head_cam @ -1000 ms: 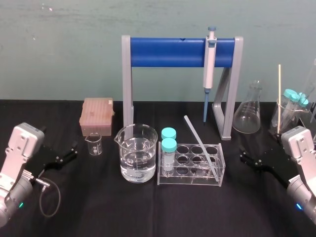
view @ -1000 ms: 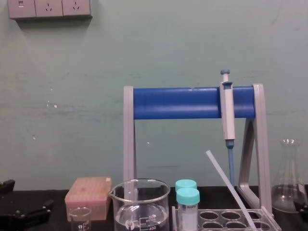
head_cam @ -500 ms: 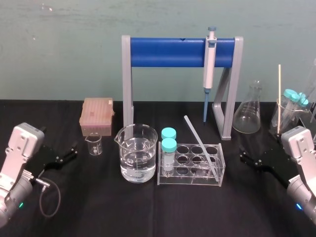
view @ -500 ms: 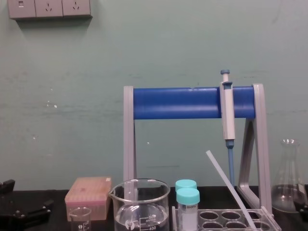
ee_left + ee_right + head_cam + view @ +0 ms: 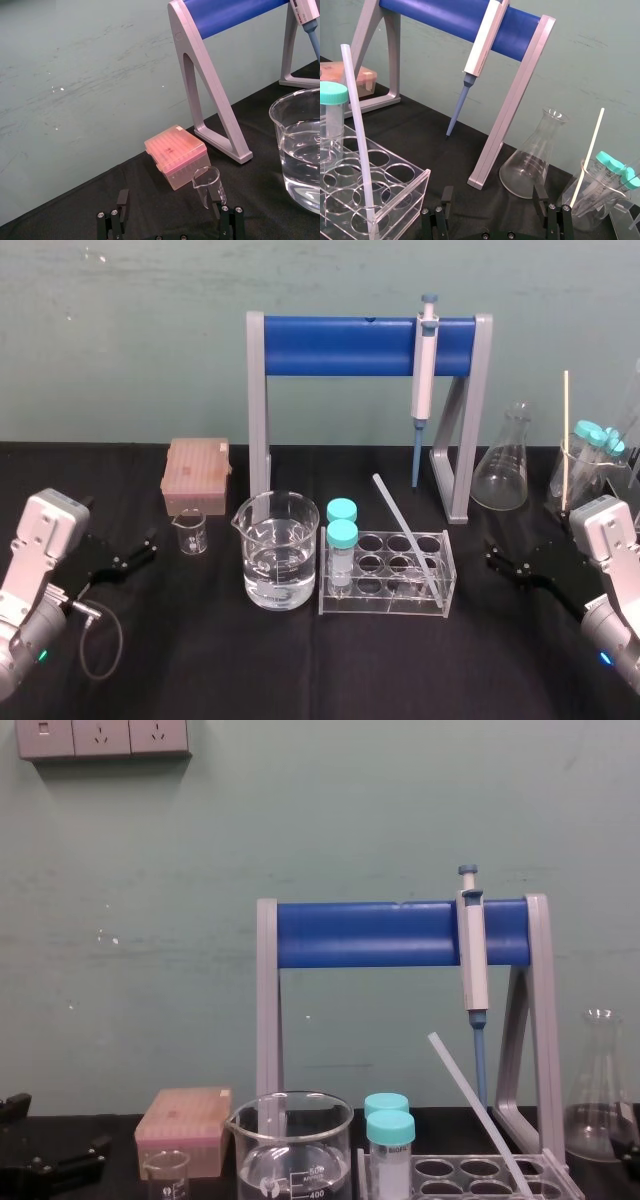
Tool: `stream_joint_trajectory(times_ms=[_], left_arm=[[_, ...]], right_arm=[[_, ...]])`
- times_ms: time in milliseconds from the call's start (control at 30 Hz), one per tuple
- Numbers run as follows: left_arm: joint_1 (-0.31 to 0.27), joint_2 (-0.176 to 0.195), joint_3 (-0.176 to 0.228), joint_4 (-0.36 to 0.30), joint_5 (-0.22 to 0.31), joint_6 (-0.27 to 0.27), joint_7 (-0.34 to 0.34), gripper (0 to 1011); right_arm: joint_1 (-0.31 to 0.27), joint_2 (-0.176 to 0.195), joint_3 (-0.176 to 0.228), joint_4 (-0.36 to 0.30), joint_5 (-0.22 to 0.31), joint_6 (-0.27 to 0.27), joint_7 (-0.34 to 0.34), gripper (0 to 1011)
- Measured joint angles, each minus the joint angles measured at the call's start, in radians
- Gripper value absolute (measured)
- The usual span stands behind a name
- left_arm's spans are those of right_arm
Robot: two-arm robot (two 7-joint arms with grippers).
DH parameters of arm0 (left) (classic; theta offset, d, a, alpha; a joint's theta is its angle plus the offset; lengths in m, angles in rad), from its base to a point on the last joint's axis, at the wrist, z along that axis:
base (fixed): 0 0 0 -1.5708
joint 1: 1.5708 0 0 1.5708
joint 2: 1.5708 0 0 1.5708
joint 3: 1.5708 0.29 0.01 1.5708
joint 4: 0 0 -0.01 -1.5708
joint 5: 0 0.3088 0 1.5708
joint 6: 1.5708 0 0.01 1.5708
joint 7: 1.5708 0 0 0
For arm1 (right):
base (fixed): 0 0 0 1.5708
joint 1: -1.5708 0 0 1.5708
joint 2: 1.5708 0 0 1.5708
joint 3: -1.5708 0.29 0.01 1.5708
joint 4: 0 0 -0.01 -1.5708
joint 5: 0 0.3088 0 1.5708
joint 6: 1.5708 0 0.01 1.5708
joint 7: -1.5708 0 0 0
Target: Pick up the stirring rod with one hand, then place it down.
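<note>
Black table [image 5: 300, 660] is carrying the racked stirring rod [image 5: 405, 535].
Left tool [image 5: 140, 550] and right tool [image 5: 497, 555] are sitting low, both released.

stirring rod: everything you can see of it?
The stirring rod is a long, thin, straight, translucent whitish stick, glass-like. It stands tilted in the clear tube rack, lower end in a well at the rack's right end, top leaning toward the robot's left. Only the rack touches it; the open right hand is apart, to its right.
</note>
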Motion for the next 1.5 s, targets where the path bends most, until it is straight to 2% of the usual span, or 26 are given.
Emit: stream_joint_trajectory(times_ms=[233,400,467,567,600,667,800,933,1100,1233,1300,1500], left_arm=[[0.0,0.0,0.0,0.0,0.0,0.0,0.0,1000],[0.0,0.0,0.0,0.0,0.0,0.0,0.0,1000],[0.0,0.0,0.0,0.0,0.0,0.0,0.0,1000],[0.0,0.0,0.0,0.0,0.0,0.0,0.0,1000],[0.0,0.0,0.0,0.0,0.0,0.0,0.0,1000],[0.0,0.0,0.0,0.0,0.0,0.0,0.0,1000],[0.0,0.0,0.0,0.0,0.0,0.0,0.0,1000],[0.0,0.0,0.0,0.0,0.0,0.0,0.0,1000],[0.0,0.0,0.0,0.0,0.0,0.0,0.0,1000],[0.0,0.0,0.0,0.0,0.0,0.0,0.0,1000],[0.0,0.0,0.0,0.0,0.0,0.0,0.0,1000],[0.0,0.0,0.0,0.0,0.0,0.0,0.0,1000]], right_arm=[[0.0,0.0,0.0,0.0,-0.001,0.0,0.001,1003],[-0.008,0.001,0.015,-0.011,-0.003,-0.046,0.027,1003],[-0.012,0.005,0.026,-0.027,0.003,-0.092,0.062,1003],[-0.007,0.009,0.031,-0.041,0.012,-0.138,0.111,1003],[-0.007,0.009,0.031,-0.041,0.012,-0.138,0.111,1003],[0.012,0.008,0.029,-0.046,0.027,-0.17,0.168,1003],[0.044,-0.003,0.019,-0.035,0.043,-0.193,0.235,1003],[0.094,-0.022,0.0,-0.003,0.068,-0.211,0.335,1003],[0.144,-0.045,-0.017,0.04,0.103,-0.211,0.435,1003],[0.18,-0.067,-0.026,0.08,0.143,-0.184,0.514,1003],[0.21,-0.088,-0.031,0.119,0.179,-0.149,0.571,1004],[0.259,-0.126,-0.032,0.19,0.242,-0.074,0.663,1003]])
